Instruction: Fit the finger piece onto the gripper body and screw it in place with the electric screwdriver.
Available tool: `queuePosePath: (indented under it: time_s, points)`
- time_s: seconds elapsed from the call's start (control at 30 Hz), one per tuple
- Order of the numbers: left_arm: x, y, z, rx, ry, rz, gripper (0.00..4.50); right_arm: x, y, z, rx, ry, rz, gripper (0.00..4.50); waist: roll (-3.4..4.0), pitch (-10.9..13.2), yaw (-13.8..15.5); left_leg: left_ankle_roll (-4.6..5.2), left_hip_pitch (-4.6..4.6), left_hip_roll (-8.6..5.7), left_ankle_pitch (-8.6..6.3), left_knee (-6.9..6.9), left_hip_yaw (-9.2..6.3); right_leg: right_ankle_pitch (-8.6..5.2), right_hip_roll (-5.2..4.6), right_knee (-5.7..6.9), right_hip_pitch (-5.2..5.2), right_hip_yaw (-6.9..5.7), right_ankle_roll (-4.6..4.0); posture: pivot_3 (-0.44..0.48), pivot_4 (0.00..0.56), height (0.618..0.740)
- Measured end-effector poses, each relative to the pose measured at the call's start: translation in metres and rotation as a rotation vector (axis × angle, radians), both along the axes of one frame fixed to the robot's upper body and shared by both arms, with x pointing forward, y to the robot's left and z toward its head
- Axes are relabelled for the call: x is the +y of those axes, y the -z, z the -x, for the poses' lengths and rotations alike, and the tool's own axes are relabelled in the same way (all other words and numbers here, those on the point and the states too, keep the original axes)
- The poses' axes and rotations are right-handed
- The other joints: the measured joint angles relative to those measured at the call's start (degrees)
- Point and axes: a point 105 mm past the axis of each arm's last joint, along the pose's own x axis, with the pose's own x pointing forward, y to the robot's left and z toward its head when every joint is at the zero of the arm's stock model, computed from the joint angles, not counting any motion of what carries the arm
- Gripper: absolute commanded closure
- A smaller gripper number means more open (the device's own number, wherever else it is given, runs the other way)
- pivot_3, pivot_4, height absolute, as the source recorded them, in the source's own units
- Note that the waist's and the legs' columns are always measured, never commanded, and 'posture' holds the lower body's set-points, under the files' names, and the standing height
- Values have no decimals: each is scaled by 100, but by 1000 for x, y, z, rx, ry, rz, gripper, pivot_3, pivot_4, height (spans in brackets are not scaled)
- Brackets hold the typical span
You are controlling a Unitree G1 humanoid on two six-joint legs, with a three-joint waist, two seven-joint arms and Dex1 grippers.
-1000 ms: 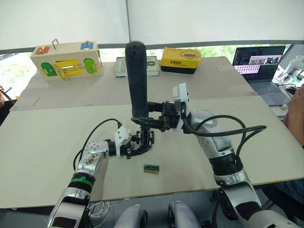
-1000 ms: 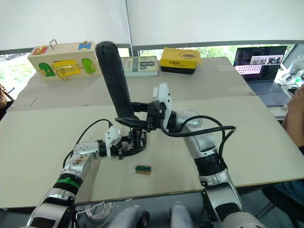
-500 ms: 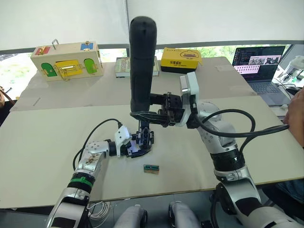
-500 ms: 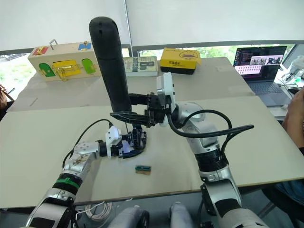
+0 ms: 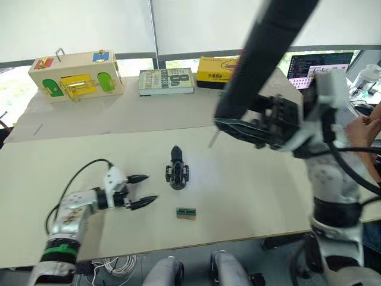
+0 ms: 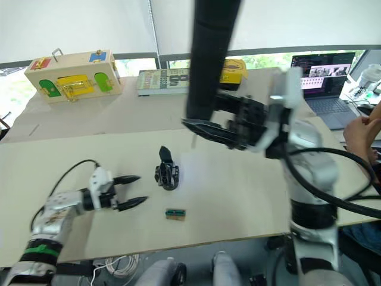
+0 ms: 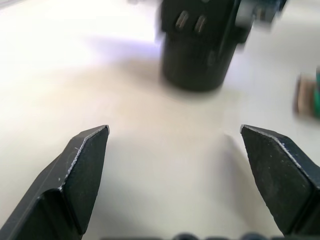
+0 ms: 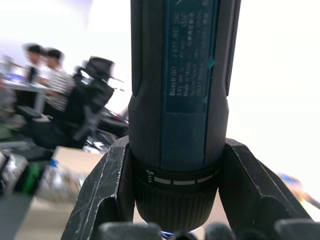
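Observation:
The gripper body (image 5: 177,176) lies alone on the table's middle, with the finger piece (image 5: 175,154) standing out of its far end. My left gripper (image 5: 141,190) is open on the table a short way to the left of it, touching nothing. In the left wrist view the gripper body (image 7: 200,50) lies beyond the open fingers (image 7: 82,165). My right gripper (image 5: 237,126) is shut on the electric screwdriver (image 5: 262,53), held tilted high above the table to the right of the gripper body. Its thin bit (image 5: 212,139) points down in the air.
A small green-and-tan piece (image 5: 186,213) lies near the front edge. At the back stand a wooden latch box (image 5: 74,76), a book (image 5: 166,81) and a yellow box (image 5: 217,69). A laptop (image 5: 314,67) and a person's hand (image 5: 364,126) are at the right.
My left gripper let go of the gripper body, opened and drew back to the left. My right arm lifted the screwdriver up and to the right, off the body. The camera shifted.

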Motion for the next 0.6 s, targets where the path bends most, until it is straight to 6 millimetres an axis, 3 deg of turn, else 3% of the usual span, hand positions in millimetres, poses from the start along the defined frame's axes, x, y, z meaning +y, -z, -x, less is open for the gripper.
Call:
queuePosePath:
  time_s: [0.2,0.33,0.47,0.6]
  points:
    - [35,-23,20,-6,21,-41,59,-57,26,7,95,238,85,2580,-6,8,85,12,-11,-1,-6,2,4,-3,-13,-14,1,-6,4,0,150,740]
    - [44,-27,32,-1,39,-24,59,-89,48,16,168,357,96,2580,-6,9,133,18,-14,-1,-12,2,8,-4,-18,-24,4,-3,6,0,150,740]
    - [44,-24,38,16,48,-24,59,-95,62,22,200,388,92,2580,-9,16,125,12,-15,2,-15,5,11,-4,-18,-23,4,1,8,0,150,740]
    - [32,-30,42,-20,108,-45,59,-87,53,22,138,374,71,2580,-8,23,116,2,-15,7,-20,18,16,-30,-20,-20,9,0,51,0,150,740]
